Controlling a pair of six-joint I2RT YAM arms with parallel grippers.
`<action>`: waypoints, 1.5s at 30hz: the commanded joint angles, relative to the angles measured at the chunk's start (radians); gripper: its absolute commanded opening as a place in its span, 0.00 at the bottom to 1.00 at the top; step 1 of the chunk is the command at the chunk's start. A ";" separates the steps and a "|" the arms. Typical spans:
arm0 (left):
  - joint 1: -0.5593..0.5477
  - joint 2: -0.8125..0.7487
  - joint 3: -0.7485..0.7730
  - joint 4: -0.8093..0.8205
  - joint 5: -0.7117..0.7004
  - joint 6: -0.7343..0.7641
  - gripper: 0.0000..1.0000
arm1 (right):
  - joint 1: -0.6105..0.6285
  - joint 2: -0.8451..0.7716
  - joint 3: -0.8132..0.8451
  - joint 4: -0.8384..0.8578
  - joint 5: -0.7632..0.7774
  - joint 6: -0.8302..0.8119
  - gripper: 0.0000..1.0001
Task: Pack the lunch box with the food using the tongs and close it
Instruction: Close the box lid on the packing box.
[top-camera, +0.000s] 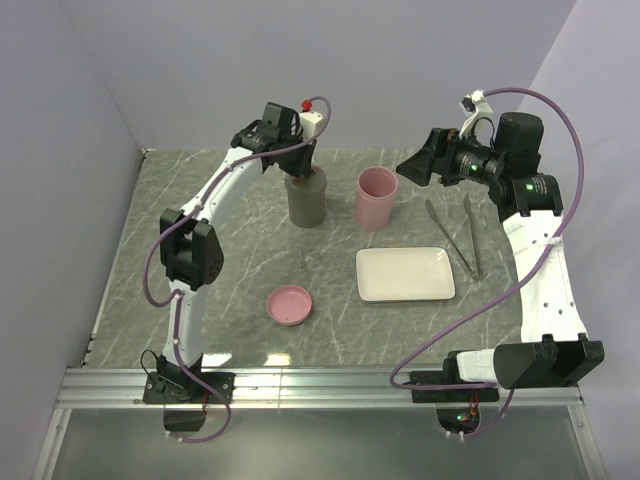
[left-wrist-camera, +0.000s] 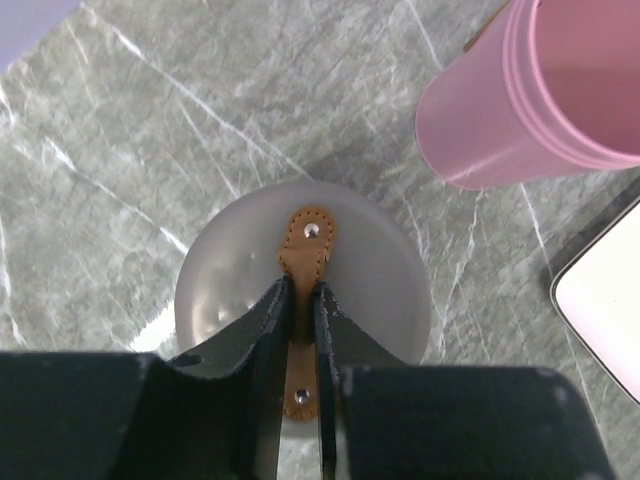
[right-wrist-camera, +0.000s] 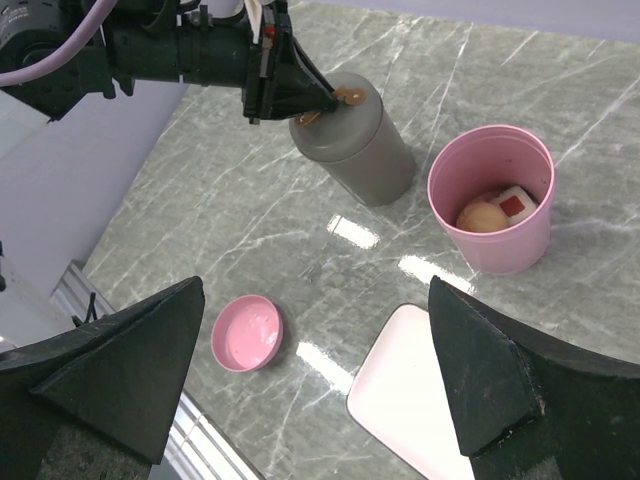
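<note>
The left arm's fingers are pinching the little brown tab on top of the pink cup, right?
Not quite. The left arm's fingers pinch the brown tab, but it sits on top of the grey canister, not the pink cup, which stands beside it. The left wrist view shows this.

The table (top-camera: 240, 260) is grey-green marble with thin white veins. At its 12 o'clock stands a matt grey canister (top-camera: 306, 200) whose strap (left-wrist-camera: 305, 250) is tan with silver rivets. The left pincer (left-wrist-camera: 302, 292) is black. The cup (top-camera: 376, 198) is pink, the ball (right-wrist-camera: 480, 215) pale tan, the sushi roll (right-wrist-camera: 513, 203) white with a red centre. At 6 o'clock the dish (top-camera: 289, 304) is pink. At 4 o'clock are the white tray (top-camera: 405, 274) and grey tongs (top-camera: 455, 235).
</note>
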 joint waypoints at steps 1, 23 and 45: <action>0.018 -0.086 -0.062 0.031 0.021 -0.023 0.19 | 0.002 -0.021 -0.005 0.009 -0.016 0.001 1.00; 0.023 -0.077 -0.130 -0.013 -0.032 -0.003 0.32 | 0.000 0.001 0.006 0.009 -0.040 0.016 1.00; 0.023 -0.131 -0.159 -0.096 -0.083 0.038 0.46 | 0.000 -0.009 0.000 0.013 -0.049 0.022 1.00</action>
